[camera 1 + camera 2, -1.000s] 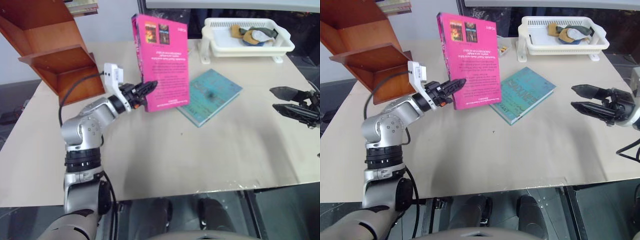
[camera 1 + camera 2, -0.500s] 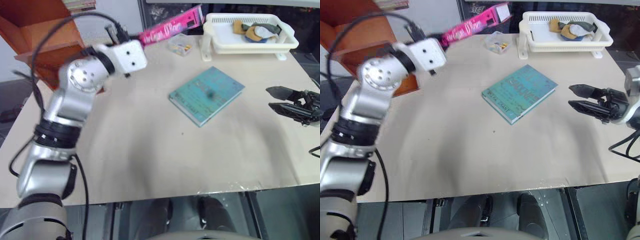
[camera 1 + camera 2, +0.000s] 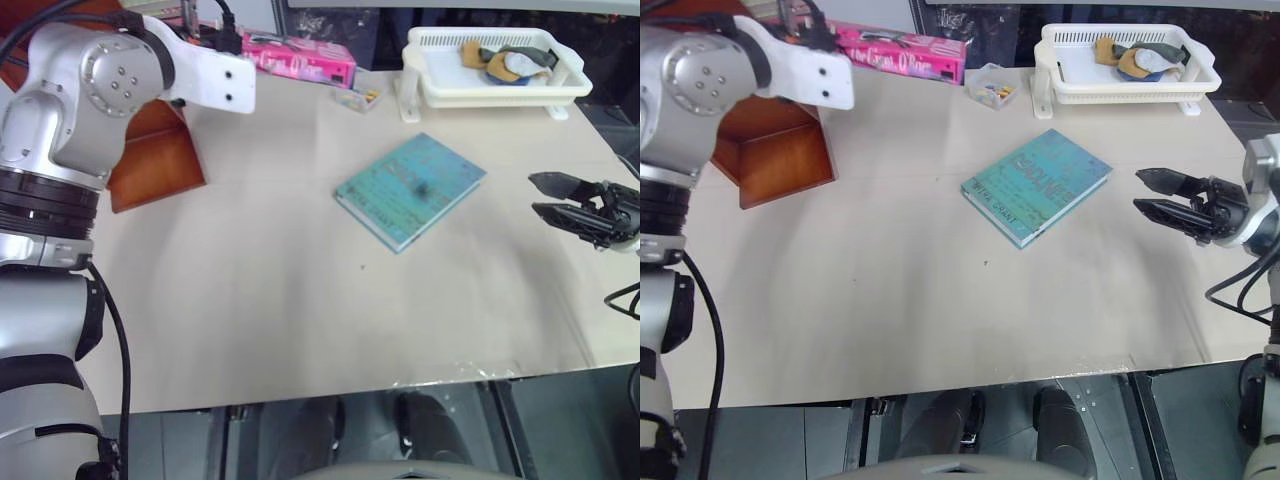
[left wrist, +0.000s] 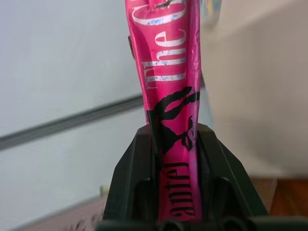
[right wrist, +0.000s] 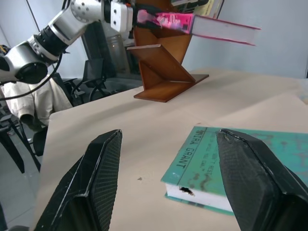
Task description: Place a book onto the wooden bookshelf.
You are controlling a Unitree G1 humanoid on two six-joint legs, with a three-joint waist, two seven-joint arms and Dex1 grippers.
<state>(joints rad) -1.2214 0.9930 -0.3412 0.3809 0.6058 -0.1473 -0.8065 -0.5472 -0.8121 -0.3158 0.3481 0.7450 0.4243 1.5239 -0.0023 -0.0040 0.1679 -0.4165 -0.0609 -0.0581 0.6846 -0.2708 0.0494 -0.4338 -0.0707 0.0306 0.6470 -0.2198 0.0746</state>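
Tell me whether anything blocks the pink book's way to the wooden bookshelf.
Nothing visible does. The left claw holds the pink book level in the air beside the wooden bookshelf, with open space between them.

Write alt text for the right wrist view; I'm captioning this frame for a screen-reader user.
The left gripper holds the pink book flat in the air beside the wooden bookshelf. In the foreground, the right gripper's open black fingers frame a teal book lying on the beige table.
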